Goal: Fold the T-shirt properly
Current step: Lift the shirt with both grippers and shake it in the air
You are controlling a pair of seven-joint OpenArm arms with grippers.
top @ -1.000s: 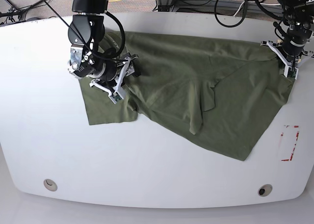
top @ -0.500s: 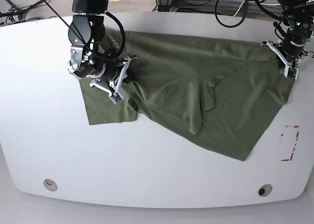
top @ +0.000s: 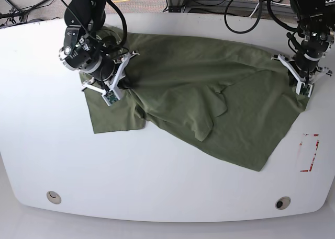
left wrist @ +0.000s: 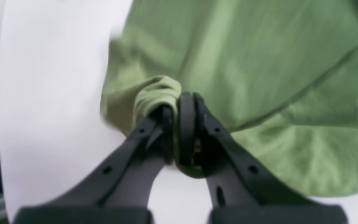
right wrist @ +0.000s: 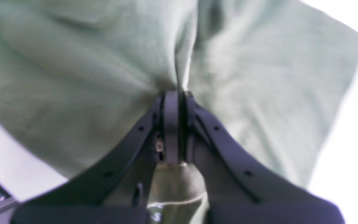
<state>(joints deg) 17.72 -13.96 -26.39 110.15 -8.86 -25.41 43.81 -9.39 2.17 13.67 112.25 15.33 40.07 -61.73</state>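
The olive-green T-shirt (top: 209, 92) lies spread and wrinkled across the white table (top: 157, 171), with one flap folded over its middle. My right gripper (top: 124, 84) is at the shirt's left part and is shut on a pinch of cloth. The right wrist view shows that gripper (right wrist: 177, 93) with the fabric (right wrist: 73, 77) gathered into its jaws. My left gripper (top: 305, 91) is at the shirt's far right edge and is shut on it. In the left wrist view a bunched fold (left wrist: 158, 90) sits clamped in that gripper (left wrist: 179, 99), the shirt (left wrist: 259, 62) spreading beyond.
A red-marked label (top: 309, 152) is stuck on the table at the right, below the shirt's corner. Two round holes (top: 53, 197) (top: 282, 203) sit near the front edge. Cables (top: 246, 9) lie behind the table's far edge.
My right gripper has shut on the cloth and shifted up and left, pulling it along. The left arm has moved slightly inward, drawing the shirt's right edge with it.
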